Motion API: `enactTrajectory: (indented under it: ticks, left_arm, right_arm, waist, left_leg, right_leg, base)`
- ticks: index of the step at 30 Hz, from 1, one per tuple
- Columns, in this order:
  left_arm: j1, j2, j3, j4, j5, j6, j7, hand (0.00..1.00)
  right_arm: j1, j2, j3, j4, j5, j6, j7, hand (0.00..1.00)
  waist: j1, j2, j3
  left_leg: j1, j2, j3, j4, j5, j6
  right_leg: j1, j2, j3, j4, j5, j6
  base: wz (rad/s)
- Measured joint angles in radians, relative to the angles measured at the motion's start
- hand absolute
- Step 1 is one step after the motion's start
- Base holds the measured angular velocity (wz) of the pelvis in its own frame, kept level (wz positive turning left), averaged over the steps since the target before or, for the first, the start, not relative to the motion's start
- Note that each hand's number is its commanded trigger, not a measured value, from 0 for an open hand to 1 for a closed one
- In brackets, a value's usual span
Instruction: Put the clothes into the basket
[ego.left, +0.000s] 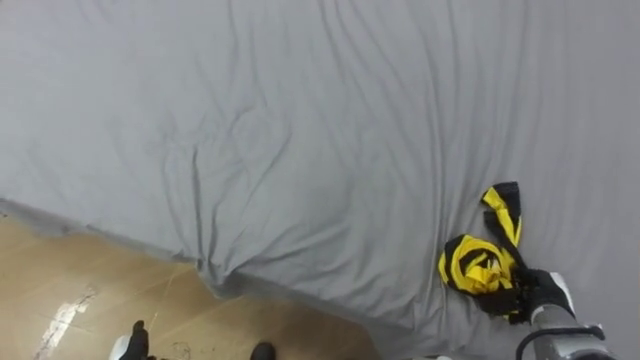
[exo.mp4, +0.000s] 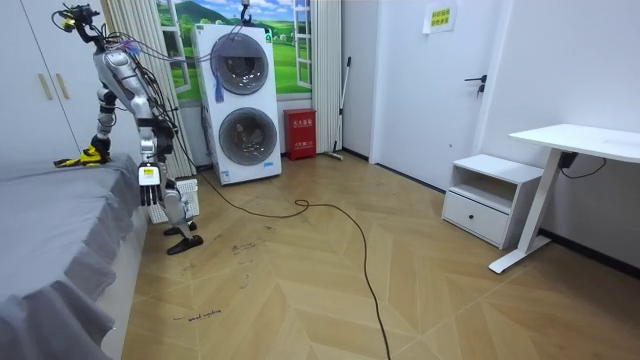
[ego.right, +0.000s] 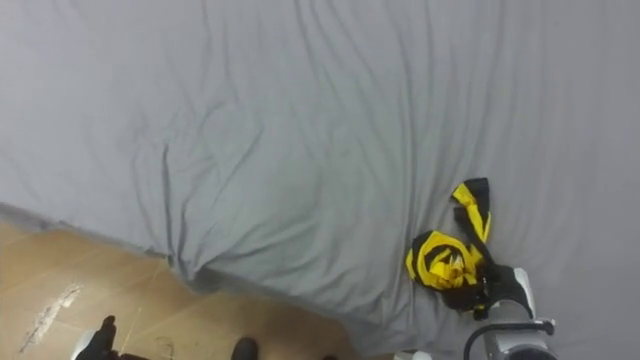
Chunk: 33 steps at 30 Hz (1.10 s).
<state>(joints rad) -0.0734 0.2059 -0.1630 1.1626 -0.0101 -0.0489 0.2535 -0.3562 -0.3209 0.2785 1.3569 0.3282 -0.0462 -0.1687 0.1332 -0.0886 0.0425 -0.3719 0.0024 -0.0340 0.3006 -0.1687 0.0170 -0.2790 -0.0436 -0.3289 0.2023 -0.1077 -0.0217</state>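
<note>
A crumpled yellow and black garment (ego.left: 480, 262) lies on the grey bed sheet (ego.left: 300, 130) near the bed's edge, a black and yellow strap of it trailing away from me. My right hand (ego.left: 535, 295) comes in from the lower right, its dark fingers curled into the near side of the cloth. The room view has the garment (exo.mp4: 78, 159) at the bed's edge with my right arm reaching down to it. I stand beside the bed, bent toward it. My left hand (exo.mp4: 148, 178) hangs by my side, near a white basket (exo.mp4: 188, 196) on the floor by my legs.
The bed (exo.mp4: 50, 230) fills the room view's left; its sheet hangs over the edge onto the wooden floor (ego.left: 90, 300). Stacked washing machines (exo.mp4: 240, 100) stand behind me. A white side cabinet (exo.mp4: 490, 195) and a desk (exo.mp4: 580, 140) stand far off.
</note>
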Motion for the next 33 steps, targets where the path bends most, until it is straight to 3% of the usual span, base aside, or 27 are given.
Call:
enactTrajectory:
  ticks: [8,12,15,20,24,29,31,33]
  left_arm:
    - [0.031,0.001,0.009,-0.006,0.003,-0.005,0.000,0.00]
    - [0.083,0.001,0.053,-0.032,0.005,-0.026,0.004,0.00]
    - [0.129,-0.002,0.083,-0.041,0.016,-0.036,0.006,0.00]
    - [0.191,-0.001,0.088,-0.062,0.021,-0.036,0.012,0.00]
    - [0.199,-0.007,0.121,-0.065,0.069,-0.036,0.019,0.00]
    - [0.204,-0.018,0.159,-0.071,0.102,-0.034,0.019,0.00]
    - [0.216,-0.019,0.163,-0.077,0.102,-0.016,0.020,0.00]
    - [0.233,-0.024,0.182,-0.082,0.102,0.004,0.029,0.00]
  right_arm:
    - [0.044,0.002,-0.091,-0.006,0.125,-0.006,0.040,1.00]
    - [0.114,0.003,-0.186,-0.134,0.228,-0.008,0.072,1.00]
    - [0.188,0.003,-0.194,-0.252,0.257,-0.009,0.102,1.00]
    - [0.276,0.003,-0.237,-0.431,0.264,-0.006,0.133,1.00]
    - [0.304,0.001,-0.309,-0.529,0.253,-0.004,0.140,1.00]
    - [0.361,-0.001,-0.408,-0.634,0.238,-0.007,0.139,1.00]
    - [0.399,-0.002,-0.440,-0.679,0.234,-0.006,0.136,1.00]
    - [0.424,-0.002,-0.488,-0.728,0.234,-0.003,0.128,1.00]
  waist:
    - [-0.006,0.007,-0.0156]
    - [-0.024,0.021,-0.0295]
    - [-0.039,0.024,-0.0349]
    - [-0.110,0.018,-0.0377]
    - [-0.157,0.006,-0.0388]
    - [-0.186,0.003,-0.0368]
    - [-0.201,0.002,-0.0382]
    - [-0.243,0.004,-0.0368]
  left_leg:
    - [0.048,-0.001,0.008,-0.013,0.002,0.003]
    - [0.115,-0.001,0.030,-0.046,0.002,0.003]
    - [0.201,0.000,0.061,-0.093,0.010,0.003]
    - [0.291,0.002,0.106,-0.130,0.011,0.003]
    - [0.379,0.005,0.162,-0.159,0.010,0.004]
    - [0.451,0.016,0.229,-0.177,-0.008,0.002]
    - [0.457,0.021,0.250,-0.176,-0.014,0.001]
    - [0.455,0.021,0.258,-0.177,-0.014,0.001]
  right_leg:
    - [0.039,-0.003,0.010,-0.001,0.000,0.000]
    - [0.089,-0.002,0.026,-0.015,-0.001,0.003]
    - [0.145,-0.001,0.056,-0.023,-0.005,0.008]
    - [0.203,0.006,0.110,-0.036,-0.008,0.013]
    - [0.252,0.014,0.178,-0.036,-0.013,0.019]
    - [0.280,0.031,0.242,-0.035,-0.014,0.021]
    - [0.282,0.036,0.255,-0.035,-0.014,0.020]
    - [0.275,0.038,0.274,-0.032,-0.014,0.020]
  base:
    - [-0.03]
    - [-0.12]
    - [-0.25]
    - [-0.28]
    - [-0.44]
    - [-0.42]
    - [-0.26]
    - [-0.15]
